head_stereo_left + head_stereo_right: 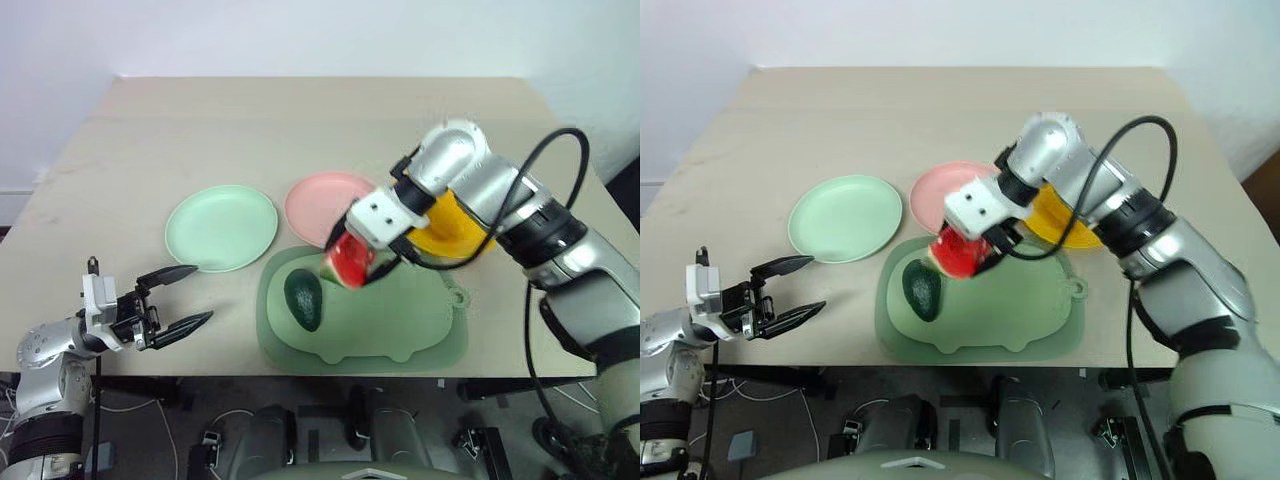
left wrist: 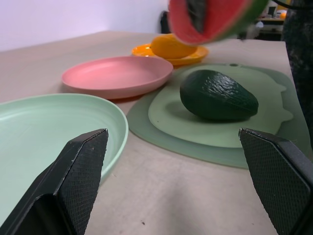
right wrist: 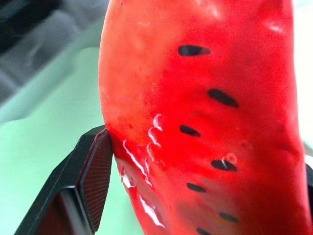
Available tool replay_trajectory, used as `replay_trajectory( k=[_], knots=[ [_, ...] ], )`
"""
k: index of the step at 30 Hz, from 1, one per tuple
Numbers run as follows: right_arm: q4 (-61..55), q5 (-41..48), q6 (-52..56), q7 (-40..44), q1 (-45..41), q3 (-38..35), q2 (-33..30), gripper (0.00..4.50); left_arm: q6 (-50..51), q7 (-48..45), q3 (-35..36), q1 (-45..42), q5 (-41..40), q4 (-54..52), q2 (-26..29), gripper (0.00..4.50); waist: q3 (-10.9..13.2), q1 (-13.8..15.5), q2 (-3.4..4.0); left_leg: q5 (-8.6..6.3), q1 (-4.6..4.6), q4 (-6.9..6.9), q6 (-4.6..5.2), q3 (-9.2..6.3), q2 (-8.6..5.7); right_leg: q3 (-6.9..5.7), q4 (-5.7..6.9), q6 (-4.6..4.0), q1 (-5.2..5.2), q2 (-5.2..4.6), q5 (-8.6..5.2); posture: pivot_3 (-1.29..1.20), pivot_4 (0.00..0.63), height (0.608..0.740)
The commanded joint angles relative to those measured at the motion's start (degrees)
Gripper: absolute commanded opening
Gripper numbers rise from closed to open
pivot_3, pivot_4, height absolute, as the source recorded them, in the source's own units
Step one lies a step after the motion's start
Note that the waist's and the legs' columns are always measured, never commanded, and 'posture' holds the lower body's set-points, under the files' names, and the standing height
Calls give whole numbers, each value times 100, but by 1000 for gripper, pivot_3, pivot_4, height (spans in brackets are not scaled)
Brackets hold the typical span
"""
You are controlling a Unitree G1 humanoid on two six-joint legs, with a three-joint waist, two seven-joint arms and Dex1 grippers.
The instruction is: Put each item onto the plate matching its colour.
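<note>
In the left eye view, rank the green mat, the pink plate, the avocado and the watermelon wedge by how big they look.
1. green mat, clearly largest.
2. pink plate, partly hidden by the right gripper.
3. avocado and watermelon wedge: no ranking, since the wedge is lifted nearer the camera and partly covered.

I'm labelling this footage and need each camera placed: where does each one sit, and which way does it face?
Left eye view: on the head, looking forward and down at the table; both arms show, the right hand gripping the watermelon wedge.
Right eye view: beside it, the same scene.
Left wrist view: on the left wrist, looking level across the avocado; its open fingers show.
Right wrist view: on the right wrist, close on the wedge; one finger shows.
Shared: the wedge.
</note>
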Motion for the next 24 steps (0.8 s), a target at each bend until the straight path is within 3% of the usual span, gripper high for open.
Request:
replay_trajectory(
  k=[1, 8, 13, 14, 16, 18, 24],
  knots=[
    [1142, -637, -447, -562, -252, -293, 439, 3488, -1, -21, 28, -6, -15, -56, 20, 4500, 0, 15, 0, 0, -2, 0, 0, 0, -1, 0, 0, 0, 0, 0, 0, 0, 150, 736],
    [3422, -1582, -1133, -1621, -633, -513, 1151, 3488, 21, 20, 38, 36, -23, -120, 12, 4500, 1, -7, 1, 16, -13, -4, -29, 2, -5, 0, 1, 1, -3, -2, 1, 0, 150, 736],
    [4299, -1969, -1274, -2083, -793, -721, 1361, 3488, 42, 39, 53, 86, -30, -167, 30, 4500, 1, -20, 2, 16, -11, -9, -29, 3, -3, 0, 2, 1, -5, -1, 1, 0, 150, 736],
    [4394, -2012, -1266, -2133, -812, -768, 1388, 3488, 44, 40, 52, 87, -29, -168, 32, 4500, 1, -21, 2, 17, -11, -9, -29, 3, -3, 0, 2, 1, -5, -1, 1, 0, 150, 736],
    [4544, -2084, -1212, -2255, -843, -895, 1427, 4157, 56, 51, 41, 83, -26, -191, 32, 4500, 1, -21, 2, 17, -11, -9, -30, 3, -2, 0, 3, 1, -5, -1, 1, 0, 150, 736],
    [4600, -2021, -1113, -2185, -876, -1093, 1446, 4478, 76, 67, 27, 69, -23, -220, 28, 4500, 2, -21, 3, 17, -10, -9, -30, 2, -2, 0, 3, 1, -5, -1, 0, 0, 150, 736],
    [4068, -1498, -647, -1427, -905, -1923, 1205, 4478, 144, 74, 1, 17, -24, -328, 32, 4500, 2, -18, 4, 17, -11, -9, -29, 0, 2, 1, 3, 1, -4, -1, 1, 0, 150, 736]
  ],
)
